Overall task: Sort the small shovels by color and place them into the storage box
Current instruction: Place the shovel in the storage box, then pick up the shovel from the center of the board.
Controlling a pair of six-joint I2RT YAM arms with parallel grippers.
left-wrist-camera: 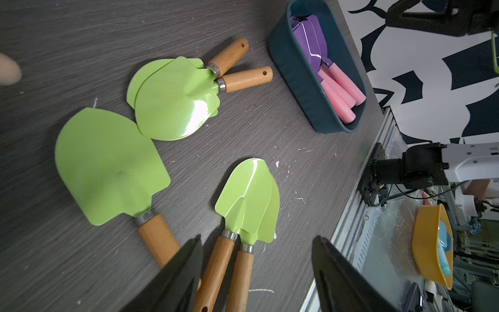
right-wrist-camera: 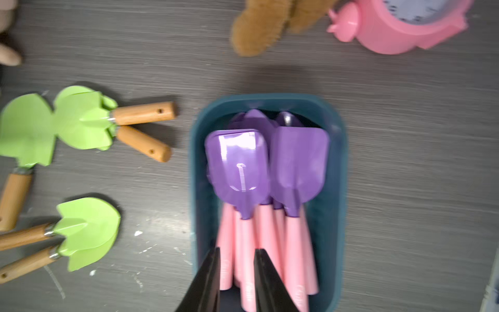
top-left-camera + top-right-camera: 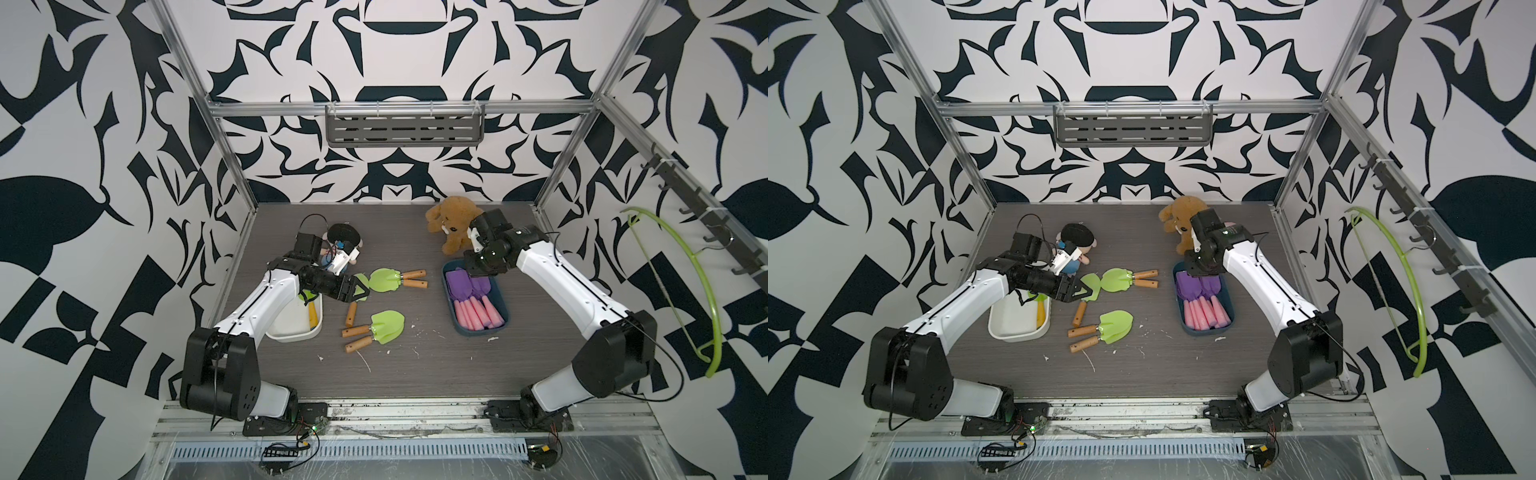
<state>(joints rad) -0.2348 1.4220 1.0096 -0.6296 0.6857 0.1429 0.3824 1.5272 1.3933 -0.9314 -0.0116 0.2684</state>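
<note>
Looking outward from the left claw [image 3: 356, 291], jaws spread wide and empty, we find a lone green shovel [image 3: 352, 313] just beneath it, handle running toward the near edge of the table [image 3: 415, 365], the white box [image 3: 293, 322] just beside. The right claw [image 2: 237, 252], narrowly parted and empty, hovers over purple shovels [image 2: 267, 162] in the blue box [image 2: 334, 189].

Green shovels [image 1: 175, 102]: glossy blades catching the light, handles of smooth bare wood, shiny metal collars. Purple shovels [image 2: 237, 162] gleam too, their pink handles smooth and duller. Dark blue box [image 1: 294, 89] looks like matt plastic. Counter [image 1: 81, 40]: matt grey wood grain, scuffed.
</note>
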